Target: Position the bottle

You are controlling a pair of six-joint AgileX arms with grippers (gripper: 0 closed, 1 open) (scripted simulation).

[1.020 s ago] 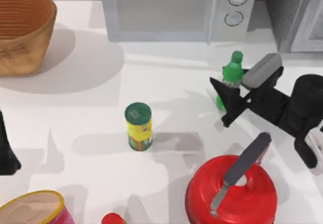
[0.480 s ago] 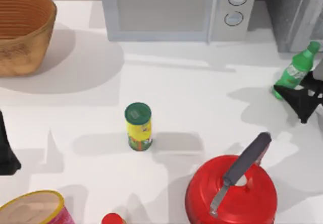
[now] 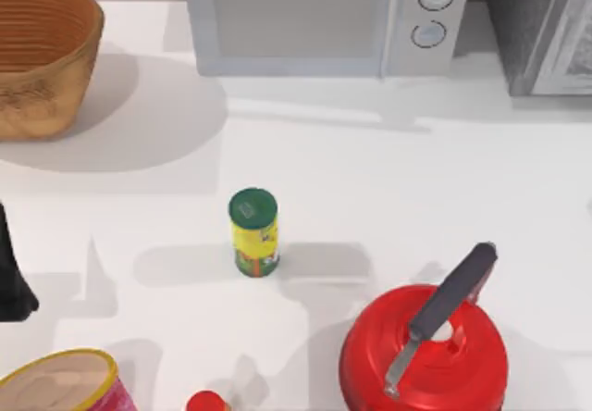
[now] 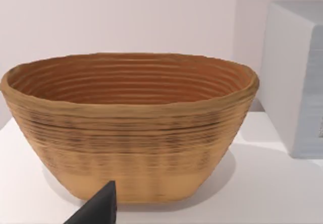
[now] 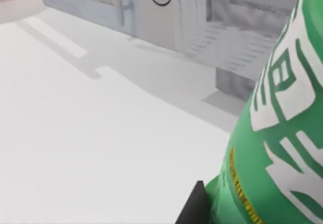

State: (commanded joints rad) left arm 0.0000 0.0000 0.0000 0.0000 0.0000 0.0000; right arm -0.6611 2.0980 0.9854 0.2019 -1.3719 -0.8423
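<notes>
Bottle [image 5: 282, 148] sat close against the right wrist camera, its green body and white-green label pressed beside a dark fingertip [image 5: 192, 206] of the right gripper; whether those jaws were clamped on it could not be told. Behind it stood the grey microwave [image 5: 151, 7] on the white table [image 5: 91, 133]. The left arm [image 3: 11, 272] waited at the table's left edge, facing the woven basket [image 4: 128, 128], its jaw state unclear.

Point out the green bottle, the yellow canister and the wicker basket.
bottle [image 5: 282, 148]: right wrist view, on its white-green label.
yellow canister [image 3: 254, 235]: top view, on its yellow side below the dark green lid.
wicker basket [image 4: 131, 148]: left wrist view, on its outer wall.
</notes>
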